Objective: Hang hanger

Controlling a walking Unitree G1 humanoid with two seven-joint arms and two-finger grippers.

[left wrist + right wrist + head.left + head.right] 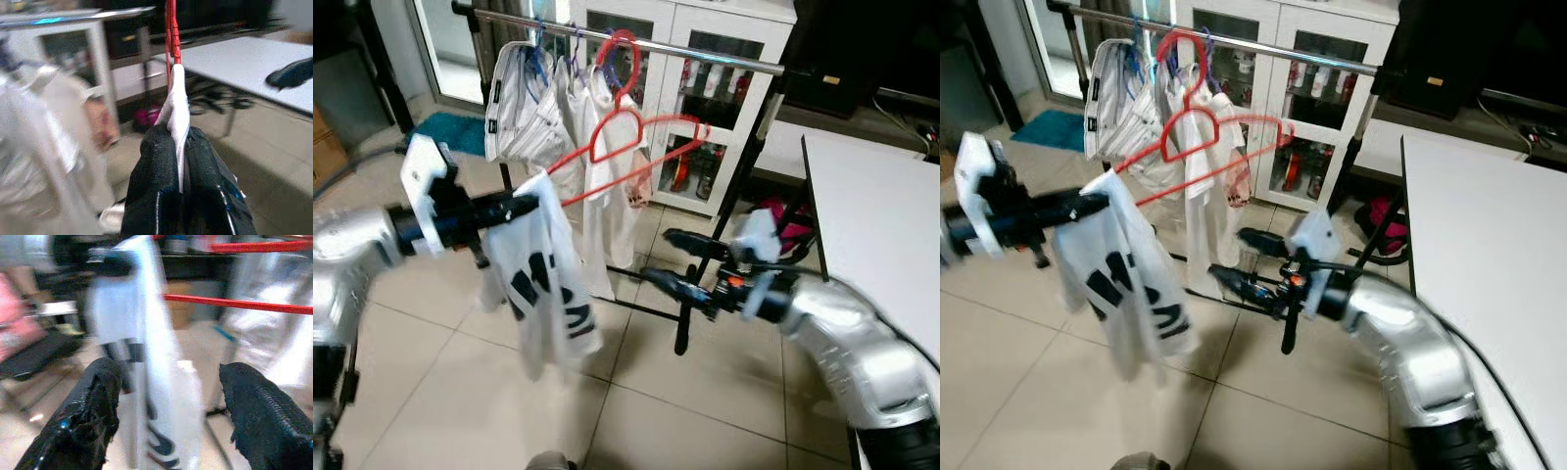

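My left gripper (530, 204) is raised in front of the clothes rail (636, 39), fingers pressed together on the shoulder of a white shirt (543, 274) with dark lettering. The left wrist view shows the white cloth pinched between both black fingers (156, 171), with the red wire running straight on from the pinch.

The red hanger (626, 137) is the one carrying that shirt. Its hook (625, 54) is free in the air in front of the rail, not on the bar. The hanger is tilted, low end at my left gripper, high end up toward the cabinet side. The shirt has slid to the low end and hangs down from my fingers toward the floor tiles (460, 392).

My right gripper (668, 262) is lower and to the right, near the dark rack post (744, 176), fingers spread, holding nothing. In the right wrist view the two fingers (93, 406) stand wide apart with the white shirt and the red hanger bars beyond them, not touching.

On the rail, left of the hook: a pale garment (519, 108) and more white clothes on blue hangers (540, 61). Behind the rail, a white glass-door cabinet (705, 88). White table (881, 215) at my right.
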